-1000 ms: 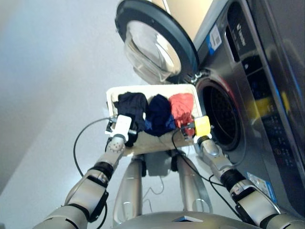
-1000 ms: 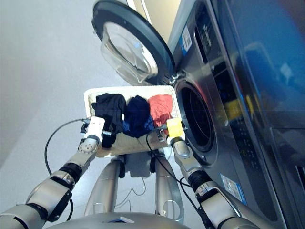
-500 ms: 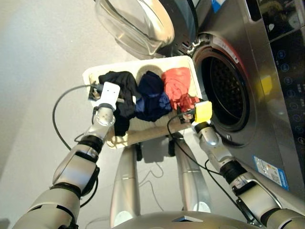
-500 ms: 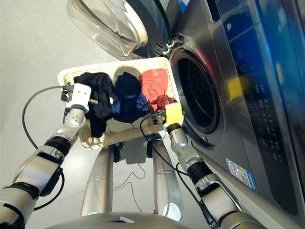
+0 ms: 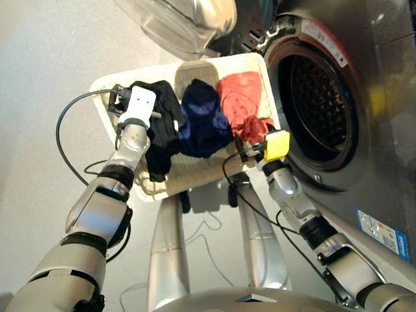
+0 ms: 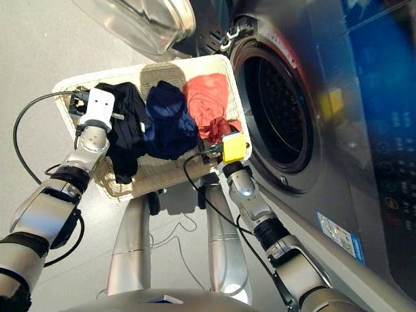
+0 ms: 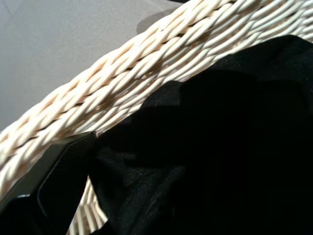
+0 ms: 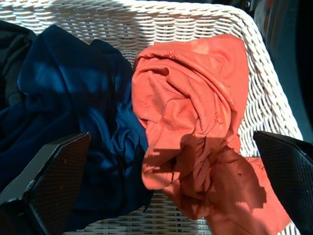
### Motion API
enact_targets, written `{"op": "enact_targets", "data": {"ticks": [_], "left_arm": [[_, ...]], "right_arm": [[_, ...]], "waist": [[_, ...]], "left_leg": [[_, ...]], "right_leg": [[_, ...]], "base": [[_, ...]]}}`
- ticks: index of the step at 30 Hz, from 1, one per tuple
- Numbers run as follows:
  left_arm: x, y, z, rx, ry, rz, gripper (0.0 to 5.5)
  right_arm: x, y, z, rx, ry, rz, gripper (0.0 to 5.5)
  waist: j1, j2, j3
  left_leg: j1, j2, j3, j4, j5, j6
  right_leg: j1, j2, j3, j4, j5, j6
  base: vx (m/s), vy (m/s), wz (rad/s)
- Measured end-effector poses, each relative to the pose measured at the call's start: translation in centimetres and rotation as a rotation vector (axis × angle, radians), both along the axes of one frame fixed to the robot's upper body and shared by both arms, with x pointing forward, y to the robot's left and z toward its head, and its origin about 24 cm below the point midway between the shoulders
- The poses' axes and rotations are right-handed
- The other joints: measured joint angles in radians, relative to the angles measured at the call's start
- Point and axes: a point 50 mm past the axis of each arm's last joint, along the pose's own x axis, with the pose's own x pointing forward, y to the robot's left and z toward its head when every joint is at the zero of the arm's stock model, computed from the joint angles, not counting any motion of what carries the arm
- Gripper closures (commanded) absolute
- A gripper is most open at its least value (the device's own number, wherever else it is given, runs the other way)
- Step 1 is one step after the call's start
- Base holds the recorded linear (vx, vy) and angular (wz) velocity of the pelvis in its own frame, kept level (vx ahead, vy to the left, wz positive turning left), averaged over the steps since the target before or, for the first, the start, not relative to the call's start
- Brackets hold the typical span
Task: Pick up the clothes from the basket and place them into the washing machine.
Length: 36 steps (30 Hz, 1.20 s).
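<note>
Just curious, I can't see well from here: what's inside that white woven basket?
Three garments lie side by side in the basket: a black one, a navy one and a coral-red one. Whatever lies under them is covered.

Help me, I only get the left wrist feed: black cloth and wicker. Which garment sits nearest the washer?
Observer: The coral garment; it lies at the basket's end beside the washer.
Operator: Is the washer door open?
Observer: Yes, the drum mouth is uncovered, the glass door swung away.
Operator: And the right pincer?
Observer: The right pincer is open above the coral garment, holding nothing.
Operator: What lies between black and coral?
Observer: The navy garment, in the basket's middle.
</note>
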Motion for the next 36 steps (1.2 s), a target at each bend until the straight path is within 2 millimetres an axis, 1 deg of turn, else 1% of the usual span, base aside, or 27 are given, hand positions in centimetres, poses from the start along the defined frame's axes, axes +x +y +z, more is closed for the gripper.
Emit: {"op": "enact_targets", "data": {"ticks": [1, 2, 3, 5, 8, 10, 14, 17, 18, 20, 22, 23, 24, 25, 27, 32, 34, 36], "left_arm": [[0.0, 0.1, 0.0, -0.058, -0.005, -0.007, 0.00], [0.0, 0.1, 0.1, -0.138, -0.013, -0.019, 0.00], [-0.1, -0.1, -0.4, -0.185, -0.001, -0.035, 0.00], [-0.2, -0.3, -0.4, -0.324, -0.017, -0.082, 0.00], [-0.5, -0.7, -0.5, -0.463, -0.055, -0.129, 0.00], [-0.4, -0.7, -0.3, -0.505, -0.062, -0.144, 0.00], [-0.4, -0.6, -0.2, -0.596, -0.083, -0.176, 0.00], [-0.5, -0.4, -0.1, -0.650, -0.100, -0.198, 0.00], [-0.5, -0.4, 0.0, -0.656, -0.103, -0.204, 0.00], [-0.6, -0.4, -0.1, -0.656, -0.103, -0.209, 0.00], [-0.7, -0.4, -0.4, -0.662, -0.098, -0.216, 0.00], [-0.8, -0.4, -0.6, -0.663, -0.094, -0.214, 0.86], [-0.8, -0.2, -0.8, -0.664, -0.089, -0.204, 3.02], [-0.8, 0.0, -0.9, -0.667, -0.086, -0.192, 5.48], [-0.9, 0.2, -1.1, -0.665, -0.077, -0.186, 5.50], [-0.8, -1.8, -2.4, -0.667, -0.004, -0.232, 5.50], [-0.9, -2.7, -3.6, -0.659, 0.060, -0.244, 5.50], [-1.3, -3.2, -4.9, -0.650, 0.115, -0.242, 5.50]], "right_arm": [[0.0, 0.0, 0.1, 0.008, 0.000, -0.002, 0.00], [0.0, 0.0, 0.1, 0.012, 0.000, -0.004, 0.00], [0.0, 0.0, 0.1, 0.013, 0.000, -0.005, 0.00], [0.1, 0.1, 0.3, 0.024, -0.005, -0.013, 0.00], [0.5, 0.3, 0.9, 0.029, -0.023, -0.012, 0.00], [0.6, 0.5, 1.2, 0.030, -0.034, -0.009, 0.00], [0.6, 0.4, 1.1, 0.029, -0.029, -0.011, 0.00], [0.6, 0.4, 1.1, 0.029, -0.028, -0.012, 0.00], [0.6, 0.4, 1.1, 0.029, -0.028, -0.012, 0.00], [0.5, 0.4, 1.0, 0.028, -0.026, -0.011, 0.00], [0.6, 0.4, 1.0, 0.028, -0.026, -0.011, 0.00], [0.5, 0.4, 1.0, 0.028, -0.026, -0.010, 0.00], [0.5, 0.4, 1.0, 0.028, -0.025, -0.010, 0.00], [0.5, 0.4, 1.0, 0.028, -0.025, -0.010, 0.00], [0.5, 0.5, 1.0, 0.028, -0.026, -0.009, 0.00], [0.5, 0.8, 0.9, 0.035, -0.020, -0.002, 0.00], [0.4, 1.2, 0.9, 0.046, -0.016, 0.007, 0.00], [0.4, 1.6, 0.9, 0.058, -0.016, 0.016, 0.00]], "waist": [[-0.001, 0.000, 0.000], [0.000, 0.000, 0.000], [0.001, 0.001, 0.000], [0.003, 0.001, 0.000], [0.010, 0.007, -0.004], [0.010, 0.009, -0.004], [0.010, 0.010, -0.005], [0.009, 0.010, -0.005], [0.009, 0.010, -0.005], [0.009, 0.012, -0.007], [0.008, 0.015, -0.014], [0.008, 0.016, -0.019], [0.007, 0.016, -0.024], [0.006, 0.015, -0.028], [0.004, 0.015, -0.032], [-0.004, 0.015, -0.033], [-0.007, 0.015, -0.033], [-0.012, 0.016, -0.033]], "left_leg": [[-0.004, 0.007, 0.000, -0.003, 0.000, 0.000], [-0.008, 0.007, 0.001, -0.003, 0.000, 0.001], [-0.012, 0.006, 0.000, -0.003, -0.002, 0.003], [-0.017, 0.005, 0.002, -0.004, -0.003, 0.004], [-0.026, 0.005, 0.003, -0.007, -0.003, 0.009], [-0.026, 0.004, 0.003, -0.011, -0.003, 0.009], [-0.026, 0.002, 0.003, -0.015, -0.004, 0.009], [-0.026, 0.002, 0.003, -0.021, -0.006, 0.005], [-0.027, 0.002, 0.003, -0.021, -0.006, 0.005], [-0.027, 0.001, 0.004, -0.024, -0.006, 0.006], [-0.027, 0.000, 0.003, -0.024, -0.003, 0.010], [-0.027, -0.001, 0.003, -0.025, -0.003, 0.011], [-0.027, -0.002, 0.003, -0.027, -0.003, 0.011], [-0.027, -0.003, 0.003, -0.028, -0.003, 0.011], [-0.027, -0.004, 0.002, -0.028, -0.003, 0.011], [-0.016, -0.008, 0.004, -0.033, -0.001, 0.013], [0.005, -0.009, 0.005, -0.039, -0.001, 0.014], [0.032, -0.009, 0.009, -0.049, -0.001, 0.015]], "right_leg": [[-0.001, 0.001, 0.000, -0.010, 0.001, 0.001], [-0.004, 0.001, 0.000, -0.012, 0.004, 0.004], [-0.007, 0.001, 0.000, -0.012, 0.004, 0.004], [-0.015, 0.000, 0.000, -0.014, 0.008, 0.009], [-0.021, 0.003, 0.001, -0.025, 0.012, 0.013], [-0.021, 0.004, 0.001, -0.028, 0.012, 0.013], [-0.021, 0.005, 0.000, -0.030, 0.010, 0.014], [-0.021, 0.005, 0.001, -0.039, 0.010, 0.014], [-0.022, 0.002, 0.000, -0.040, 0.010, 0.014], [-0.022, 0.002, 0.000, -0.043, 0.011, 0.015], [-0.022, 0.003, 0.000, -0.044, 0.011, 0.015], [-0.022, 0.003, 0.000, -0.043, 0.012, 0.016], [-0.023, 0.003, 0.000, -0.044, 0.012, 0.016], [-0.023, 0.003, 0.000, -0.044, 0.012, 0.016], [-0.023, 0.002, 0.000, -0.043, 0.011, 0.016], [-0.015, -0.005, 0.000, -0.041, 0.013, 0.014], [0.003, -0.006, 0.001, -0.041, 0.013, 0.014], [0.023, -0.010, 0.006, -0.043, 0.013, 0.014]], "base": [[0.000, 0.000, 0.000], [0.000, 0.000, 0.000], [0.000, 0.000, 0.000], [0.000, 0.000, 0.000], [0.000, 0.000, 0.000], [0.000, 0.000, 0.000], [0.000, 0.000, 0.000], [0.000, 0.000, 0.000], [0.000, 0.000, 0.000], [0.000, 0.000, 0.000], [0.000, 0.000, 0.000], [0.000, 0.000, 0.000], [0.000, 0.000, 0.000], [0.000, 0.000, 0.000], [0.000, 0.000, 0.000], [0.000, 0.000, 0.000], [0.000, 0.000, 0.000], [0.000, 0.000, 0.000]]}}
